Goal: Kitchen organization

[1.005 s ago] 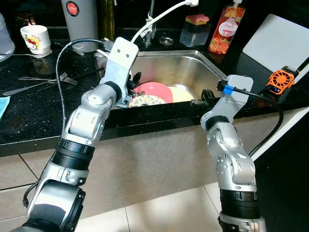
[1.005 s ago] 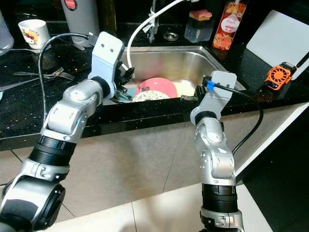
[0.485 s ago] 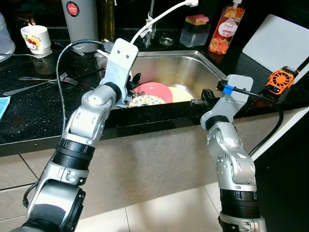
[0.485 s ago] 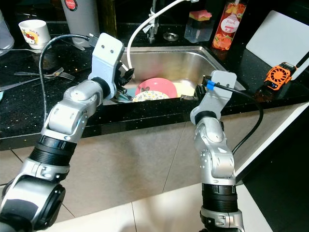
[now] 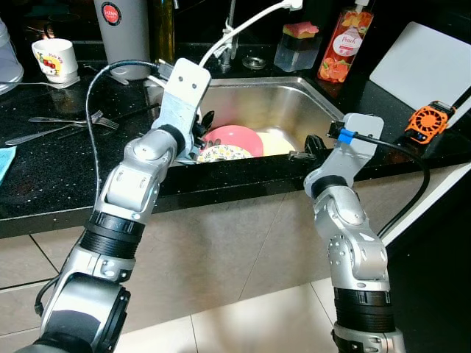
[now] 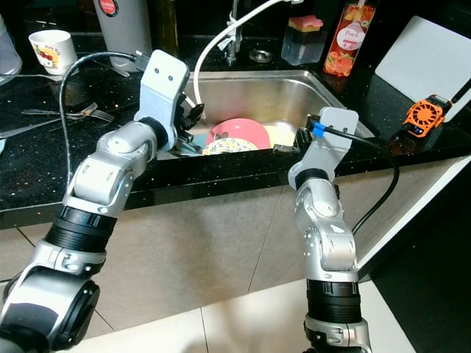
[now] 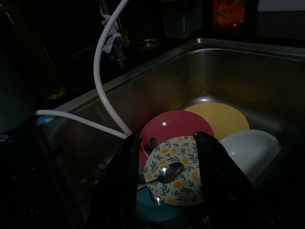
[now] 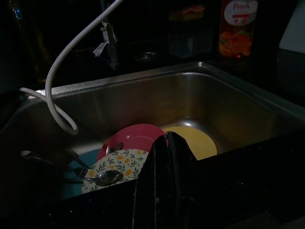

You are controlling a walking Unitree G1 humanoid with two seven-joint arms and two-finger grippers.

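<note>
- Where the black counter [image 5: 44,184] is cut out for a steel sink [image 5: 294,103], five plates piled on the sink floor: pink plate [image 7: 169,128], yellow plate [image 7: 221,117], white plate [image 7: 250,148], and a flowered plate [image 7: 178,167] overlapping the pink one, with a teal plate under it.
- Resting across the flowered plate, a spoon [image 7: 164,172].
- Over the sink's front left corner, left gripper [image 7: 167,143], fingers spread apart and grasping nothing, hanging well above the flowered plate and spoon.
- At the sink's front edge, toward its right end, right gripper [image 8: 167,143], fingers pressed together with nothing between them, just above the counter lip.
- Curving down from the tap at the back edge into the sink, a white hose [image 5: 243,26].
- Along the counter's back edge: white mug [image 5: 54,57] at far left, grey canister [image 5: 121,33] beside it, sponge box [image 5: 298,44] and orange soap bottle [image 5: 346,44] behind the sink.
- Left of the sink, forks [image 5: 70,121] lying flat on the counter.
- At the counter's right end, a white board [image 5: 430,62] and a small orange fan [image 5: 429,121].
</note>
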